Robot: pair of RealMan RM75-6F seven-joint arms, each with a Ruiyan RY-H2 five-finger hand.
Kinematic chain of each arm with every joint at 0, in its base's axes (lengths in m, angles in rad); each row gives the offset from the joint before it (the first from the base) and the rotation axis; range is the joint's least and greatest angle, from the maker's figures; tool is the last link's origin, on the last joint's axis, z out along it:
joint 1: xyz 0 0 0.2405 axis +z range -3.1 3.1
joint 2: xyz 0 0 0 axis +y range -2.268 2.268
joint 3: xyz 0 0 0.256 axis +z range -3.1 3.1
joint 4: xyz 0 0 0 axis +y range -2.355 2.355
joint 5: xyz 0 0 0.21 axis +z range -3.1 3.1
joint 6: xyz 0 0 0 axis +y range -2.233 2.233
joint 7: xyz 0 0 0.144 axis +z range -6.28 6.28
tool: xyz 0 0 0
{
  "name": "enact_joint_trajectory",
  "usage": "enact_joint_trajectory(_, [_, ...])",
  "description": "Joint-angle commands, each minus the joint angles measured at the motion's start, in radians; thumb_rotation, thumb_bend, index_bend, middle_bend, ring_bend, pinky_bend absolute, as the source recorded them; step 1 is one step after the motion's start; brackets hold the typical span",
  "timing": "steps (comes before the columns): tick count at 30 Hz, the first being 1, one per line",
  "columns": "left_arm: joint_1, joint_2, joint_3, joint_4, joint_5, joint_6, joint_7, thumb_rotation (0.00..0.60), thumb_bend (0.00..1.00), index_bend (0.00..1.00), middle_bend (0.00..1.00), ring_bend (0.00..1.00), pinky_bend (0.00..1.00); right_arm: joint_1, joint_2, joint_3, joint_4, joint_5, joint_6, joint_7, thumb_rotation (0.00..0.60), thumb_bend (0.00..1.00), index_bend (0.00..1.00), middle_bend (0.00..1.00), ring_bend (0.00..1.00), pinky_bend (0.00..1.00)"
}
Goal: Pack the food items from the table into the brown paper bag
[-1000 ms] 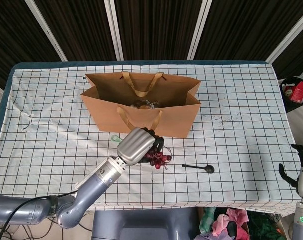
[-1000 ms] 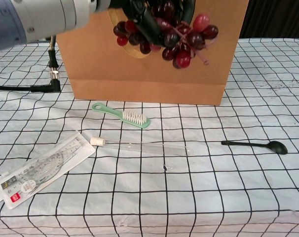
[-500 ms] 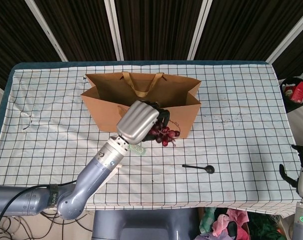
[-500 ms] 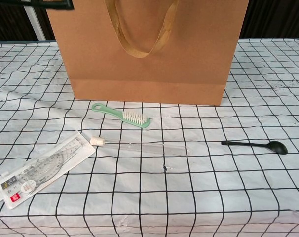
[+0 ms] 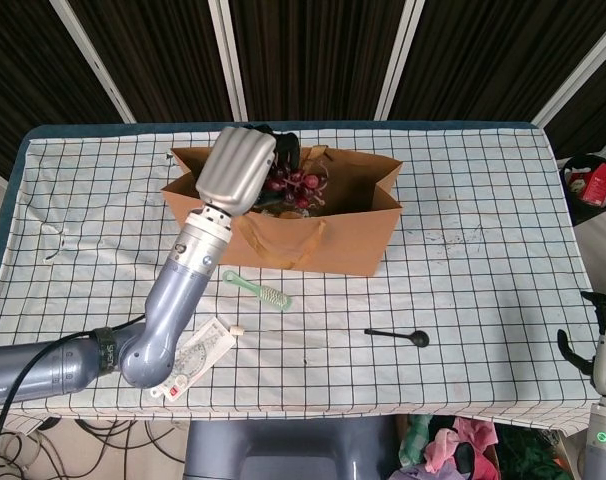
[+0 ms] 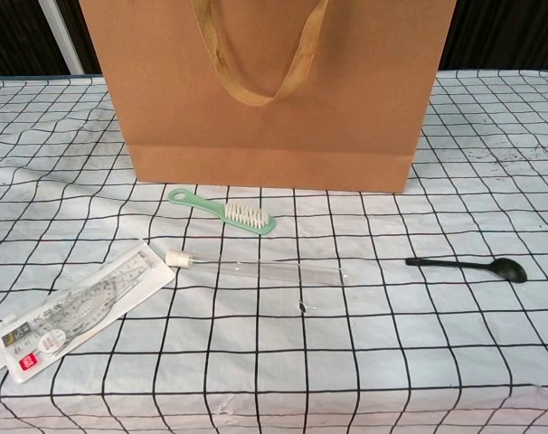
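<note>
The brown paper bag (image 5: 343, 245) (image 6: 364, 99) stands open at the middle of the table. My left hand (image 5: 239, 168) hovers over the bag's open top and holds a bunch of dark red grapes (image 5: 295, 186), which hangs above the opening. Something pale lies inside the bag beneath the grapes; I cannot tell what it is. My right hand (image 5: 601, 345) shows only at the far right edge of the head view, off the table, with nothing visible in it. Neither hand appears in the chest view.
A green brush (image 5: 257, 290) (image 6: 223, 211) lies in front of the bag. A clear tube (image 6: 256, 266) and a packaged ruler set (image 5: 191, 356) (image 6: 75, 309) lie nearer the front edge. A black spoon (image 5: 398, 335) (image 6: 468, 266) lies to the right.
My left arm has lifted the grapes from in the air in front of the bag, up past its front wall, to above its open top.
</note>
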Motion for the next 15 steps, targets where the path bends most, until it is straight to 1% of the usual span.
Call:
enact_joint_trajectory(1, [-0.01,-0.007,0.009,0.062,-0.004,-0.008,-0.045,0.6,0.4,0.61,0.62,0.48,0.55,0.001,-0.003,0.0,0.003,0.001,0.0,-0.004,0.6,0.27,0.25,0.22,0.31,0.3])
enact_joint_trajectory(4, [-0.021,-0.02,0.022,0.111,0.022,-0.025,-0.079,0.6,0.4,0.59,0.61,0.46,0.55,0.001,-0.006,-0.001,0.003,0.003,-0.004,-0.003,0.6,0.27,0.25,0.22,0.31,0.3])
enact_joint_trajectory(6, [-0.028,-0.03,0.034,0.14,0.047,-0.031,-0.097,0.6,0.37,0.57,0.6,0.44,0.54,0.001,-0.005,-0.003,0.001,0.003,-0.008,0.0,0.6,0.27,0.25,0.22,0.31,0.3])
enact_joint_trajectory(9, [-0.042,-0.04,0.061,0.172,0.047,-0.053,-0.089,0.6,0.19,0.51,0.53,0.36,0.51,0.003,-0.008,-0.004,0.005,0.003,-0.011,-0.005,0.6,0.27,0.25,0.22,0.31,0.3])
enact_joint_trajectory(10, [-0.047,-0.041,0.069,0.175,0.037,-0.059,-0.078,0.6,0.16,0.48,0.5,0.33,0.48,0.003,-0.008,-0.004,0.006,0.003,-0.012,-0.006,0.6,0.27,0.25,0.22,0.31,0.3])
enact_joint_trajectory(12, [-0.058,-0.043,0.08,0.18,0.018,-0.057,-0.052,0.6,0.14,0.42,0.41,0.25,0.41,0.003,-0.009,-0.005,0.007,0.003,-0.013,-0.005,0.6,0.27,0.25,0.22,0.31,0.3])
enact_joint_trajectory(15, [-0.072,-0.051,0.097,0.183,-0.005,-0.036,-0.006,0.6,0.09,0.32,0.28,0.11,0.26,0.003,-0.008,-0.005,0.008,0.003,-0.015,-0.001,0.6,0.27,0.25,0.22,0.31,0.3])
